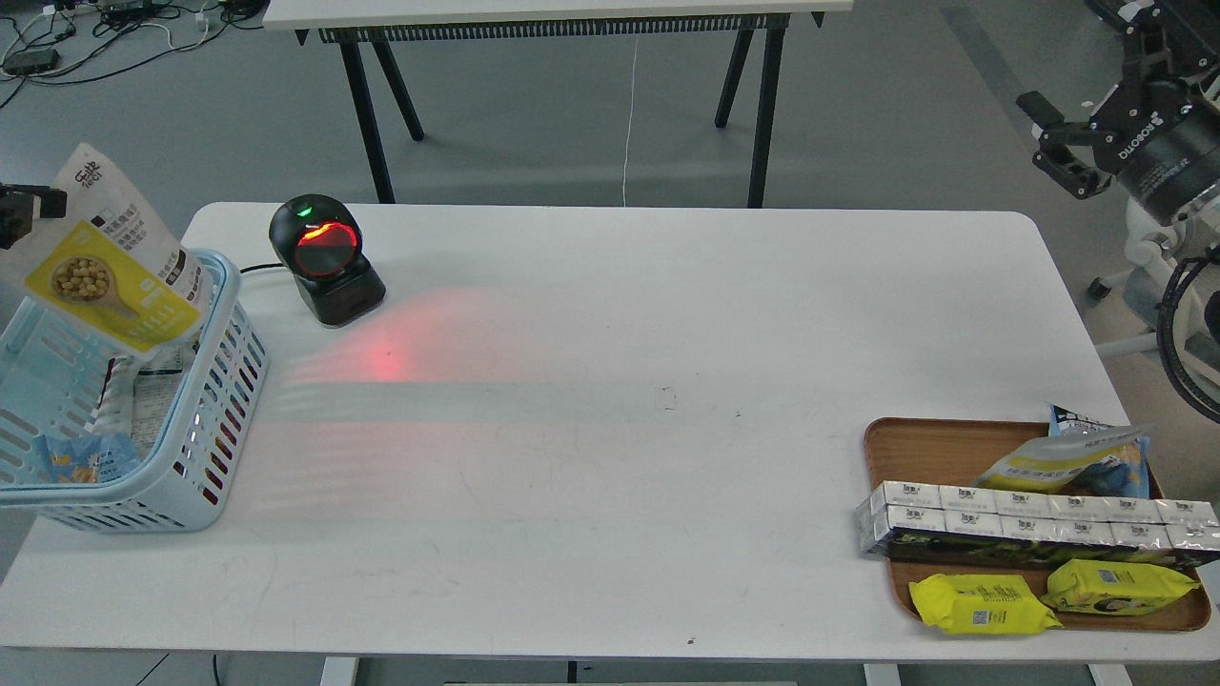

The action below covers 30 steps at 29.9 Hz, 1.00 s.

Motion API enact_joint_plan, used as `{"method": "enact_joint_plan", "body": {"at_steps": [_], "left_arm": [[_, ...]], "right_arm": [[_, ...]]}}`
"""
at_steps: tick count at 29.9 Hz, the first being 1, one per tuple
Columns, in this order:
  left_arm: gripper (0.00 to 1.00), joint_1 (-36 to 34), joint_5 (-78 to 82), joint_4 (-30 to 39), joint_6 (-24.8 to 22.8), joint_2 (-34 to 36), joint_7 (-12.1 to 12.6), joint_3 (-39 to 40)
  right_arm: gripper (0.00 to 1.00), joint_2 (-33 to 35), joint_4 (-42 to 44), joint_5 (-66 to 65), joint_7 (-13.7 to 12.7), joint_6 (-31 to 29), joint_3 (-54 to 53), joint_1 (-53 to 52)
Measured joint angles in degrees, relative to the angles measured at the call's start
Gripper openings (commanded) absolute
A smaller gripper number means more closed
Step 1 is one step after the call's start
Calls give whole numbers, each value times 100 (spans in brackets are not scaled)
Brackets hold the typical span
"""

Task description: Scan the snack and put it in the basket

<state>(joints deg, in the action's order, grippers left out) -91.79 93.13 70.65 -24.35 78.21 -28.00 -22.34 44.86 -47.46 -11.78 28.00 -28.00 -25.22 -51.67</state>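
Observation:
The snack pouch (107, 259), white on top and yellow below with a round bean picture, hangs tilted over the far end of the light blue basket (227, 324). Its lower edge is inside the rim. My left gripper (21, 213) shows only at the left edge of the view. It is shut on the pouch's upper left edge. My right gripper (1050, 138) is open and empty, raised off the table's far right corner.
A black scanner (326, 259) glowing red stands right of the basket. The basket also holds other packets (143, 400). A brown tray (920, 443) at the front right holds a long white carton (1029, 514), yellow packs (982, 603) and another pouch (1058, 457).

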Motion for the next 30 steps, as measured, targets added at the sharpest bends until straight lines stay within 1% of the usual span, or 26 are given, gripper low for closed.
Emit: {"method": "enact_joint_plan", "body": {"at_steps": [18, 27, 30], "left_arm": [[3, 254, 69, -51, 87, 115, -2, -7], [3, 433, 151, -43, 234, 235, -1, -1], [6, 459, 153, -43, 239, 237, -1, -2]], "right_arm": [[100, 3, 0, 0, 0, 0, 0, 8], [100, 5, -8, 0, 0, 0, 1, 15], [100, 5, -14, 0, 0, 0, 3, 18]]}}
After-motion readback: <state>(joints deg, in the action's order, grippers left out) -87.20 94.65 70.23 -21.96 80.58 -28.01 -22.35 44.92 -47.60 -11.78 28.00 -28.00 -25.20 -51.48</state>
